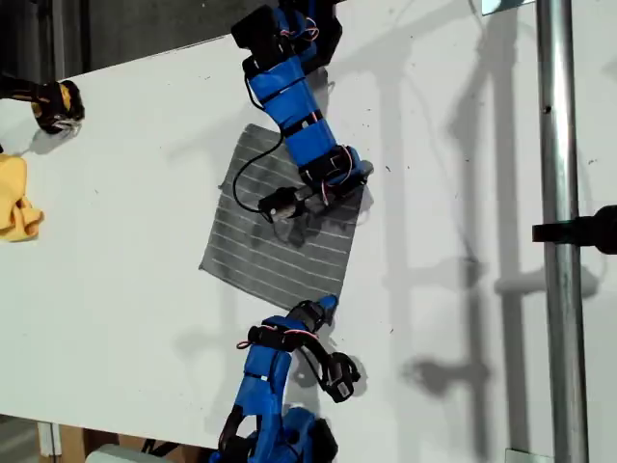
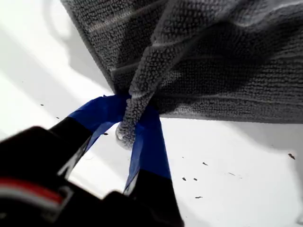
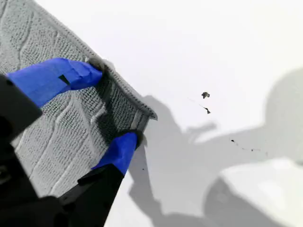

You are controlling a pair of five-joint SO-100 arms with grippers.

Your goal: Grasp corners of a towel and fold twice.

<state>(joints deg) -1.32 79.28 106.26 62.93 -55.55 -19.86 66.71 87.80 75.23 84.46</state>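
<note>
Exterior view first, sweeping from its left. A crumpled yellow cloth (image 1: 16, 199) sits at the table's (image 1: 125, 328) left edge. A black-and-yellow object (image 1: 56, 103) lies near the far left corner, and I cannot tell what it is.

Moving to the middle of the table, the towel (image 1: 280, 222) is spread out grey with thin white stripes. It is turned a little out of line with the table's edges and mostly flat. Both blue arms meet it on the side toward the exterior view's right.

At the near corner (image 1: 331, 300), my first gripper (image 1: 325, 308) comes in from the table's near edge. The first wrist view settles it. The jaws of my first gripper (image 2: 128, 128) are clamped on that tip, with the fabric pinched into a narrow ridge between the blue fingers (image 2: 151, 151). The towel (image 2: 227, 71) rises bunched from the pinch and spreads away beyond it.

Up at the far corner (image 1: 364, 189), my second gripper (image 1: 358, 177) reaches across the cloth from the table's far edge. In the second wrist view its jaws stand apart, straddling the corner (image 3: 150, 115). One blue fingertip (image 3: 83, 74) rests at one hem and the other is down at the adjoining hem. My second gripper (image 3: 111, 109) has nothing pinched, and the towel (image 3: 52, 127) lies flat between the fingers with bare white table beyond.

Further toward the exterior view's right, arm shadows fall across the white surface. A metal pole (image 1: 559, 145) runs along the table's right edge with a black clamp (image 1: 578, 231) on it.
</note>
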